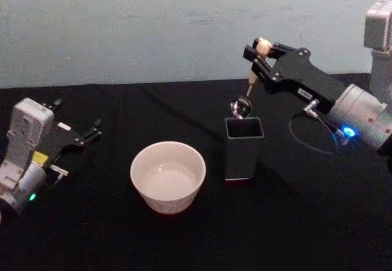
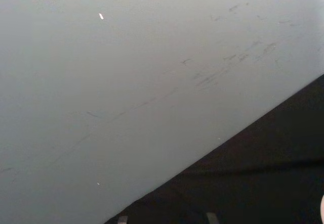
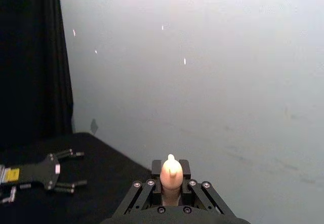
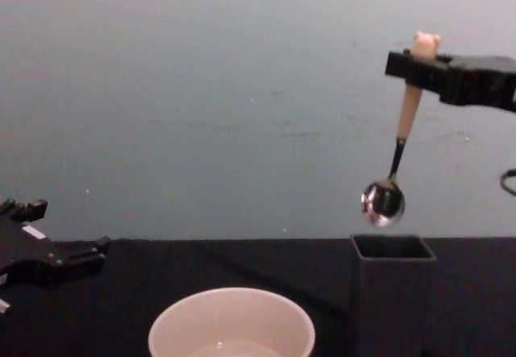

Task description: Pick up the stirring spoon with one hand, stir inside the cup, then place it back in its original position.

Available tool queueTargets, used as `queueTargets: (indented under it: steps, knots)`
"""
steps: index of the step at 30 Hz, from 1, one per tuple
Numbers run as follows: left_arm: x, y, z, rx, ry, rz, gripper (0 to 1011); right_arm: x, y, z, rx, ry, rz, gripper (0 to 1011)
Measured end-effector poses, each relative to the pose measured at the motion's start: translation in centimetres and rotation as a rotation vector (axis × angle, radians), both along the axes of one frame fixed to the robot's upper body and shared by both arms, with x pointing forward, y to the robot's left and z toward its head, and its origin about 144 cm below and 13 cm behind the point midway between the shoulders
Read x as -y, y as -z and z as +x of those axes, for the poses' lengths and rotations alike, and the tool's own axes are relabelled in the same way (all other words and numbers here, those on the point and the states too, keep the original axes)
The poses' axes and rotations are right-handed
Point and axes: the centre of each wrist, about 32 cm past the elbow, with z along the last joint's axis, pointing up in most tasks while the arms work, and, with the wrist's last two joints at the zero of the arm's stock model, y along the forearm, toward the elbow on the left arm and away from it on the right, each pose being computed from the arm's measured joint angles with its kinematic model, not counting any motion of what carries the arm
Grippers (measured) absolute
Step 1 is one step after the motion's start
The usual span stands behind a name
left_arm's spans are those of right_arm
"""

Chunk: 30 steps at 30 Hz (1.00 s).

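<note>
My right gripper (image 1: 260, 55) is shut on the beige handle of the stirring spoon (image 4: 405, 115), just below its bear-head top (image 3: 171, 171). The spoon hangs tilted in the air, its shiny bowl (image 4: 382, 201) a little above the open mouth of the dark grey square holder (image 1: 243, 147). The cream-white cup (image 1: 168, 175) stands on the black table to the left of the holder. In the chest view the right gripper (image 4: 413, 68) enters from the right edge. My left gripper (image 1: 93, 130) rests open at the far left, apart from everything, and the right wrist view shows the left gripper (image 3: 75, 169) too.
A black cloth (image 1: 294, 222) covers the table, with a pale wall (image 1: 153, 26) right behind it. A thin cable loop (image 1: 306, 142) hangs from my right arm to the right of the holder. Bare cloth runs along the front.
</note>
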Motion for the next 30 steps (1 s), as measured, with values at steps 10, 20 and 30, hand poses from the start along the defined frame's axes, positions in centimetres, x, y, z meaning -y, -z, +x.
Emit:
queueTargets:
  steps: [10,20,30]
  knots:
    - [0.0,0.0,0.0,0.0,0.0,0.0,1001,-1.6,-0.6,1.0,0.029,-0.045,0.018,209]
    - [0.0,0.0,0.0,0.0,0.0,0.0,1001,-4.8,0.8,1.8,0.024,-0.211,0.005,209]
    - [0.0,0.0,0.0,0.0,0.0,0.0,1001,-6.8,4.2,2.2,-0.002,-0.298,-0.028,210]
